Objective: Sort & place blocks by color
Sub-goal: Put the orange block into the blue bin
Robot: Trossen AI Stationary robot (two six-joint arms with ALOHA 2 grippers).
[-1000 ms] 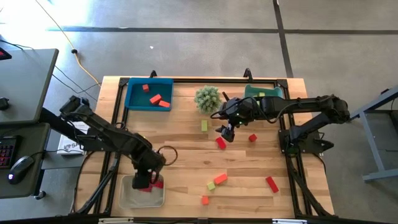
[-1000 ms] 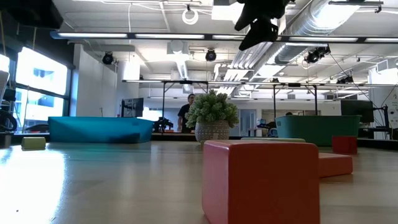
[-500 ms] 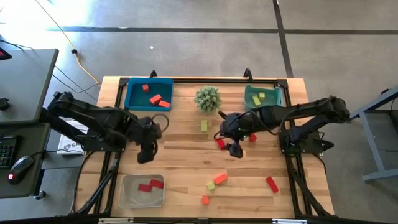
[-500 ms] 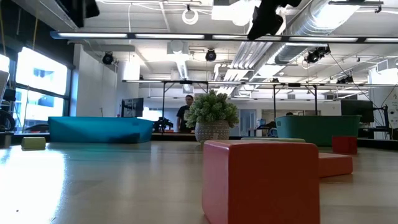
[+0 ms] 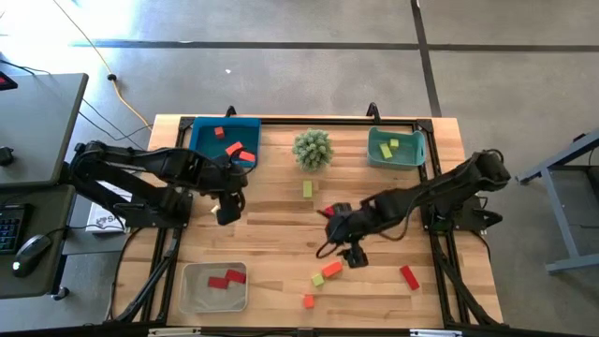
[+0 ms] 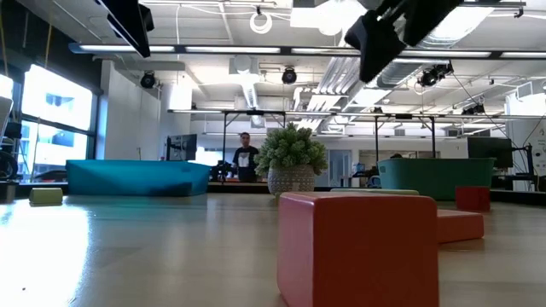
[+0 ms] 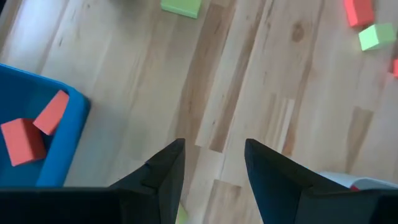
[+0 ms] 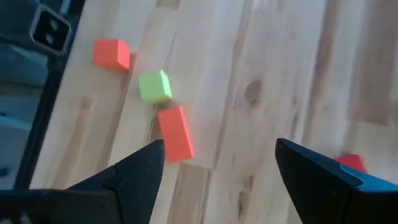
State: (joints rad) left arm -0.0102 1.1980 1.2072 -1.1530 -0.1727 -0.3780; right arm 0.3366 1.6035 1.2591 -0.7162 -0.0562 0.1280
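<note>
blocks: blue bin 3 | clear tray 2 | both grippers spread, empty

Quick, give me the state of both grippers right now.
Left gripper: open, holding nothing, beside the blue bin.
Right gripper: open, holding nothing, above the orange-red bar block and yellow-green cube.

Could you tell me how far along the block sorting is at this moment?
Partly done: orange-red blocks lie in the blue bin, yellow-green ones in the teal bin, red ones in the clear tray. Nothing is in hand: the open left gripper and open right gripper are empty. Several blocks remain loose on the wooden table.
</note>
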